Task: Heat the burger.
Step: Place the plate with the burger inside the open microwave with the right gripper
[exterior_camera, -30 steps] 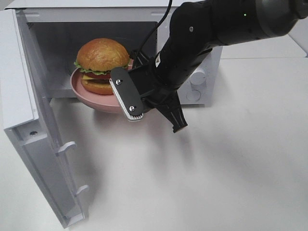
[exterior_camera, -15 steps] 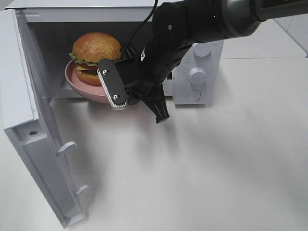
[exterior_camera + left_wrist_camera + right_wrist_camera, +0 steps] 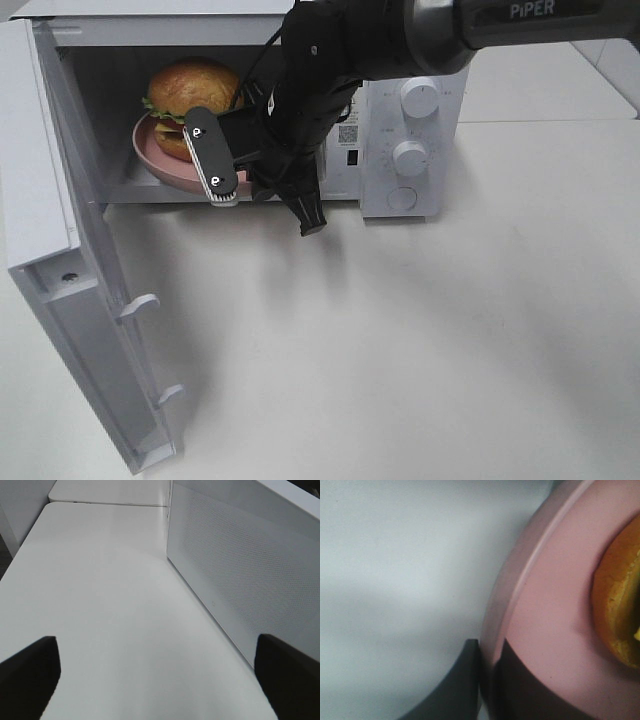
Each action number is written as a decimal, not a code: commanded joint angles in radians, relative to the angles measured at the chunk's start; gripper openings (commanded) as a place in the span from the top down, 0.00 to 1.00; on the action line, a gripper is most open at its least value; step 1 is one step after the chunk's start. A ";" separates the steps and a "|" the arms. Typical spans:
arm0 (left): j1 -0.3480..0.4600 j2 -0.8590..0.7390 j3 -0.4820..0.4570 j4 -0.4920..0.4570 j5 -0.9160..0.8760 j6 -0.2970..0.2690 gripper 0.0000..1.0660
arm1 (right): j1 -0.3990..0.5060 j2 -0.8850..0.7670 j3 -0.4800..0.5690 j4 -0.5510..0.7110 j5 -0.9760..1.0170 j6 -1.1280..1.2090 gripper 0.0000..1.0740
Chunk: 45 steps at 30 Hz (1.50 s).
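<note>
High view of a white table (image 3: 450, 350). A white microwave (image 3: 410, 110) is standing toward twelve o'clock, with its door (image 3: 60, 250) hanging wide open from ten o'clock down toward seven o'clock. The burger (image 3: 190, 95) is sitting on a pink plate (image 3: 160, 165) in the microwave's cavity, at about eleven o'clock, with the plate's near edge lying at the mouth of the opening.

A black arm is reaching in from one o'clock, and the right gripper (image 3: 215, 172) is meeting the plate at the rim's three o'clock side. In the right wrist view the right gripper (image 3: 489, 652) is pinching the pink plate (image 3: 545, 630), its two dark jaws nearly together with only the rim between them (the bun's orange edge (image 3: 615, 610) is showing just past it).

The left gripper (image 3: 155, 640) is appearing only in its own wrist view, jaws spread wide and holding nothing, hanging over bare table (image 3: 110, 595) beside the door's perforated panel (image 3: 240, 570).
</note>
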 commanded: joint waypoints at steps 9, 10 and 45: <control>0.004 -0.003 0.002 -0.003 -0.001 0.001 0.08 | -0.001 0.050 -0.143 -0.029 -0.018 0.057 1.00; 0.004 -0.003 0.002 -0.003 -0.001 0.001 0.08 | -0.001 0.066 -0.170 -0.046 -0.008 0.058 1.00; 0.004 -0.003 0.002 -0.003 -0.001 0.001 0.08 | -0.025 0.202 -0.329 -0.082 -0.038 0.084 0.94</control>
